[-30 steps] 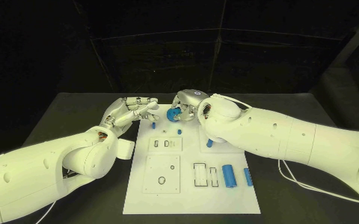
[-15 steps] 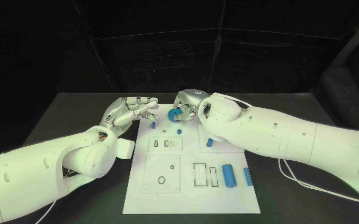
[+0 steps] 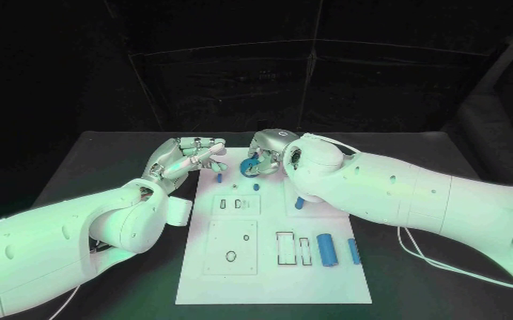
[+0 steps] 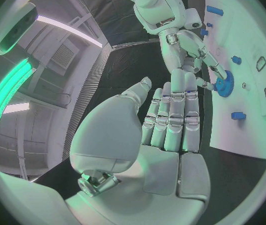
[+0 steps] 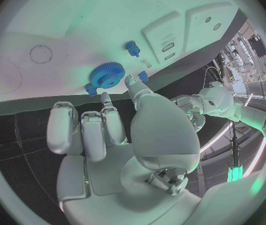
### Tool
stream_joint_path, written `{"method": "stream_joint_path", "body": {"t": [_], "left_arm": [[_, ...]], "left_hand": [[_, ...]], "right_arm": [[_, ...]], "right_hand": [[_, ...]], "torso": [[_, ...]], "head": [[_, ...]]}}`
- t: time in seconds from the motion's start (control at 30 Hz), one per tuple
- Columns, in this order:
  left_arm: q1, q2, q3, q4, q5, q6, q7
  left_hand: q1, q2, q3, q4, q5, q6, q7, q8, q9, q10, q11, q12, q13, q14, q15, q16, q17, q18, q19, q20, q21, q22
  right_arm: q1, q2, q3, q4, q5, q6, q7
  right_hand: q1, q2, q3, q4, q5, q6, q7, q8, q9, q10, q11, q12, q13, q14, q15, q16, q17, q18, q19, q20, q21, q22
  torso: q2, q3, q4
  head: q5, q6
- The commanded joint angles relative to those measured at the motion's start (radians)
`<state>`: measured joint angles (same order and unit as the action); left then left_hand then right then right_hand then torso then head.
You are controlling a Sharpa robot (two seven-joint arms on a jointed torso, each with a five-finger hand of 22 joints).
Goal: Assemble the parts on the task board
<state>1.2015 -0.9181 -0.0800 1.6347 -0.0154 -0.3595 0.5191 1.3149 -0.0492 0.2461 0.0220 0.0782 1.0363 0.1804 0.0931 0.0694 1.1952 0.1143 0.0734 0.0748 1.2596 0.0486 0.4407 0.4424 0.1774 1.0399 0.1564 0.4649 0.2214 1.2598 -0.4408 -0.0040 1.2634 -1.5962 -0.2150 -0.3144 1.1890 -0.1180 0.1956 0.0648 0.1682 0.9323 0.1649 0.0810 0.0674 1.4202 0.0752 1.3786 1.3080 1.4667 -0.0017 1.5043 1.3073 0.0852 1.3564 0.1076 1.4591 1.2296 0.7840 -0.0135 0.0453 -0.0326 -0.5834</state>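
The white task board (image 3: 273, 275) lies in the middle of the black table. My right hand (image 3: 270, 154) hovers over the board's far end and pinches a blue gear (image 3: 249, 167) between thumb and a fingertip, low over the board. The wrist views show that gear (image 5: 107, 75) (image 4: 223, 82) at the fingertips, flat against the white surface. My left hand (image 3: 186, 156) hovers at the board's far left corner, fingers straight and together, holding nothing. A small blue peg (image 3: 219, 178) and a blue stud (image 3: 256, 187) stand just in front of the gear.
A short blue piece (image 3: 300, 203) lies beside my right forearm. Two blue cylinders (image 3: 327, 250) (image 3: 353, 251) lie at the board's right side, next to an upright slot frame (image 3: 285, 249). A small slotted plate (image 3: 237, 204) and a plate with holes (image 3: 232, 248) sit nearer the left.
My right hand has shifted slightly over the board. The left hand has hardly moved.
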Motion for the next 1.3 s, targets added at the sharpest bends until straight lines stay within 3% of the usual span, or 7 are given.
{"method": "stream_joint_path", "body": {"t": [0.03,0.33,0.67,0.83,0.97,1.1,1.3], "left_arm": [[0.001,0.001,0.000,0.000,-0.008,0.013,0.003],[0.001,0.001,0.000,-0.002,-0.008,0.013,0.003],[0.002,-0.002,0.000,-0.002,-0.008,0.012,0.002],[0.003,-0.005,0.000,-0.003,-0.008,0.011,0.003],[0.004,-0.008,0.000,-0.004,-0.008,0.012,0.004],[0.004,-0.007,0.000,-0.011,-0.008,0.017,0.004],[0.004,0.001,0.000,-0.023,-0.008,0.023,0.005]], "left_hand": [[0.001,0.006,0.004,0.000,-0.001,0.000,0.005,-0.006,0.000,-0.003,0.002,-0.005,-0.001,-0.006,-0.003,0.005,0.001,0.003,-0.008,-0.001,0.006,0.001],[0.001,0.006,0.004,0.000,-0.001,0.000,0.005,-0.006,0.000,-0.003,0.002,-0.005,-0.001,-0.006,-0.003,0.005,0.001,0.003,-0.008,-0.001,0.006,0.001],[-0.001,0.007,0.007,0.000,-0.001,0.001,0.005,-0.007,0.000,-0.001,0.002,-0.005,-0.001,-0.008,-0.003,0.004,0.005,0.003,-0.009,-0.001,0.007,0.002],[0.000,0.007,0.008,0.000,-0.001,0.001,0.005,-0.007,0.000,-0.001,0.002,-0.006,-0.001,-0.008,-0.003,0.004,0.005,0.003,-0.009,-0.001,0.007,0.002],[0.000,0.007,0.009,-0.001,-0.001,0.002,0.005,-0.007,0.000,-0.001,0.001,-0.006,-0.001,-0.008,-0.003,0.004,0.005,0.003,-0.010,-0.001,0.007,0.002],[0.000,0.010,0.018,-0.003,-0.001,0.013,-0.002,-0.005,0.002,0.026,-0.006,0.004,0.004,-0.012,-0.006,0.002,0.010,0.005,-0.013,-0.002,0.009,0.003],[-0.004,0.008,0.028,-0.004,-0.002,0.023,-0.006,-0.004,0.003,0.044,-0.011,0.004,0.006,-0.023,-0.008,-0.010,0.012,0.004,-0.021,-0.003,0.006,0.003]], "right_arm": [[0.002,-0.001,0.000,0.002,0.002,0.015,0.003],[0.001,-0.002,0.000,0.001,0.015,0.029,0.004],[0.000,-0.038,0.000,0.006,0.053,-0.014,0.023],[0.000,-0.109,0.000,0.055,0.145,-0.148,0.133],[0.000,-0.195,0.000,0.108,0.291,-0.200,0.290],[0.001,-0.299,0.000,0.154,0.489,-0.162,0.409],[0.002,-0.414,0.000,0.179,0.610,-0.092,0.475]], "right_hand": [[-0.006,0.001,-0.010,0.003,0.003,-0.006,0.000,-0.006,0.001,-0.007,0.003,-0.003,0.025,0.068,0.005,-0.005,0.086,-0.012,-0.002,0.006,-0.005,0.000],[-0.013,0.017,-0.053,0.036,0.015,-0.003,-0.001,-0.006,0.002,-0.005,0.003,0.000,0.029,0.068,0.005,-0.004,0.088,-0.012,-0.001,0.006,-0.005,0.000],[-0.018,0.029,-0.082,0.063,0.025,-0.011,0.002,-0.011,0.000,0.000,0.005,0.007,0.037,0.069,0.007,-0.003,0.091,-0.013,0.001,0.007,-0.004,0.003],[0.038,0.054,-0.079,0.049,0.076,-0.008,0.001,-0.010,0.001,0.004,0.004,0.011,0.042,0.066,0.006,-0.008,0.079,-0.010,-0.006,0.007,-0.007,-0.008],[0.097,0.069,-0.067,0.018,0.096,-0.008,0.002,-0.010,0.001,-0.013,0.004,-0.008,0.023,0.061,0.006,-0.019,0.058,-0.003,-0.029,0.007,-0.022,-0.043],[0.144,0.066,-0.063,-0.016,0.110,0.001,0.001,-0.007,0.002,-0.026,0.002,-0.021,0.010,0.056,0.004,-0.030,0.038,0.001,-0.045,0.005,-0.033,-0.065],[0.164,0.054,-0.070,-0.040,0.113,0.004,0.000,-0.007,0.002,-0.032,0.001,-0.029,0.003,0.056,0.003,-0.032,0.036,0.002,-0.047,0.005,-0.037,-0.070]], "torso": [[0.000,-0.0004,0.0006],[0.000,-0.0003,0.0003],[-0.001,-0.0002,-0.0023],[-0.003,0.0022,-0.0022],[-0.005,0.0029,-0.0059],[-0.010,0.0067,-0.0136],[-0.015,0.0143,-0.0255]], "head": [[0.000,-0.002],[-0.001,0.000],[-0.001,0.008],[0.001,0.013],[0.002,0.016],[0.003,0.019],[-0.003,0.024]]}}
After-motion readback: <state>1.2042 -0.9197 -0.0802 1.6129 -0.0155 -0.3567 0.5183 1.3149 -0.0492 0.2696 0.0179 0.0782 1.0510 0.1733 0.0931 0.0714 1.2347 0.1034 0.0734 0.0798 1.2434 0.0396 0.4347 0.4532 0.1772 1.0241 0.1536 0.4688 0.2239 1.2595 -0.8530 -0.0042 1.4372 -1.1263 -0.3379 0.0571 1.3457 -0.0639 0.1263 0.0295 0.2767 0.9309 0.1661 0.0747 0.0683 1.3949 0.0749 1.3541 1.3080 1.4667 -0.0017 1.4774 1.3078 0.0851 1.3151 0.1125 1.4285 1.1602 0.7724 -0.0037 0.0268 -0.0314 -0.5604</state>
